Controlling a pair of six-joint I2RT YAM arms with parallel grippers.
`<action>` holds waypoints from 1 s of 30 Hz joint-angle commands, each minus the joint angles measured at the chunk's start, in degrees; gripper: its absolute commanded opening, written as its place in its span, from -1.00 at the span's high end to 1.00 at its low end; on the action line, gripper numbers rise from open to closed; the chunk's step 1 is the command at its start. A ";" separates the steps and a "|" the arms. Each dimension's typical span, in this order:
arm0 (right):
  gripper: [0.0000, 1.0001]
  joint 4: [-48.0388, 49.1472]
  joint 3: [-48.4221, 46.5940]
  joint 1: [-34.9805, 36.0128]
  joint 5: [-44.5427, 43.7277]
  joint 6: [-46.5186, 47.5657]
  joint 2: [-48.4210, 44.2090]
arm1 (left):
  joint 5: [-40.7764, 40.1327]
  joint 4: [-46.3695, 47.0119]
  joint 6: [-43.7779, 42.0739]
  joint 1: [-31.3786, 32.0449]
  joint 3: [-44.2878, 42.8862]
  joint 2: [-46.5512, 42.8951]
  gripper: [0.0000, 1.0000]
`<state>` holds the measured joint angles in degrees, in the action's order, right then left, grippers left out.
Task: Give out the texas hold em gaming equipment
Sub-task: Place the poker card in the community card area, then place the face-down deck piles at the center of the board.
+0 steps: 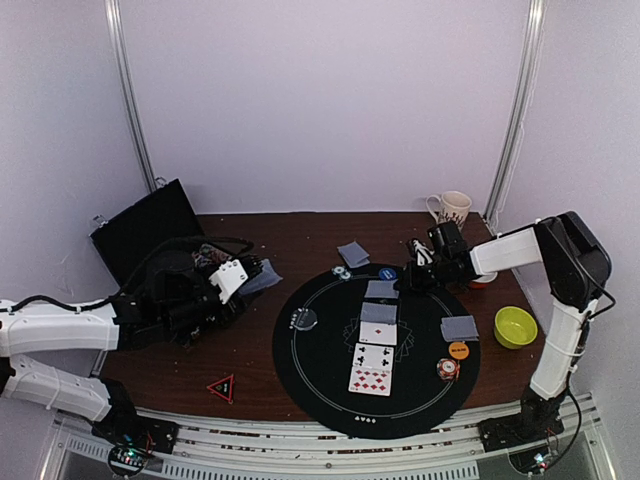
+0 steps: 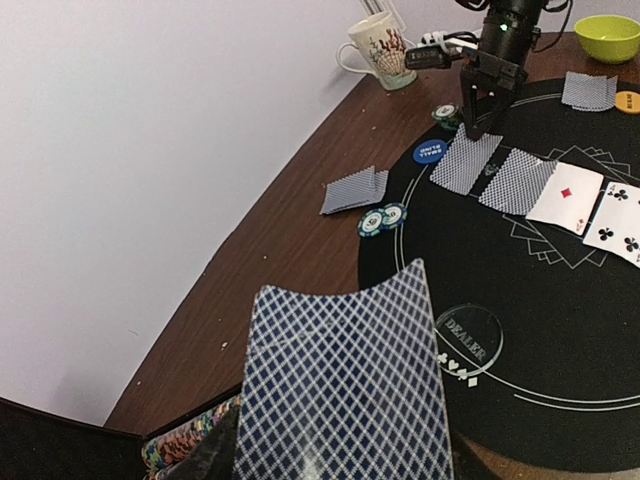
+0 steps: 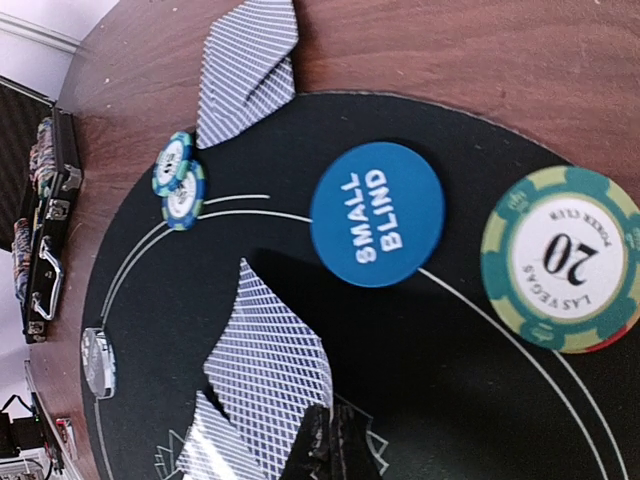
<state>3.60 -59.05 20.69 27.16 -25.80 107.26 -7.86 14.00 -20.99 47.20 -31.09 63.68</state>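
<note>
At the far left, the left gripper [image 1: 232,280] is holding a playing card [image 2: 345,395] above the wood beside the black case [image 1: 150,235]. Its jaws are evidently clamping the card's lower edge, though the fingers themselves are hiding behind it in the wrist view. The card is bowing noticeably, so a pinch that low is risking a sudden spring-out, or the card landing face up on release.

Between this arm and the black mat [image 1: 320,385], a face-down pair [image 2: 354,190] is lying on the wood, and two small chips [image 2: 381,218] are touching each other at the mat's rim. A low sweep toward the mat is likely to scatter them, or to nudge the clear dealer button [image 2: 468,340] just inside the ring.

Further right, the right gripper [image 3: 333,445] is low at a face-down card [image 3: 268,365] near the blue small-blind button [image 3: 377,214], its jaws looking closed on the card's edge. Gripping like that, it is risking dragging the card across its neighbour rather than lifting it, or shoving the button toward the 20 chip [image 3: 563,258].

At the far right, the arm is reaching past the mug [image 1: 452,207], where a wide swing could be enough to tip it.
</note>
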 commanded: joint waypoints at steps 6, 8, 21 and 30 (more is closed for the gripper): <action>1.00 -0.56 -0.78 -0.47 -0.74 0.85 2.43 | -2.38 6.72 3.60 0.00 2.36 0.83 -0.03; 0.77 -1.36 -0.89 -0.52 -0.50 0.93 2.52 | -3.05 7.52 5.28 0.01 2.95 1.40 -0.03; -0.06 -13.88 -5.19 0.24 -6.52 4.75 -7.82 | -4.42 10.35 12.95 -2.24 2.37 11.66 -0.08; -0.22 -19.28 -8.02 0.62 -10.43 6.75 -19.67 | -8.69 4.27 38.98 -2.17 1.82 18.43 -0.04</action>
<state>-11.86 -65.39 21.04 19.86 -20.88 91.61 -13.87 15.05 5.04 44.56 -31.31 80.66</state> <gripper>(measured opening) 0.589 0.511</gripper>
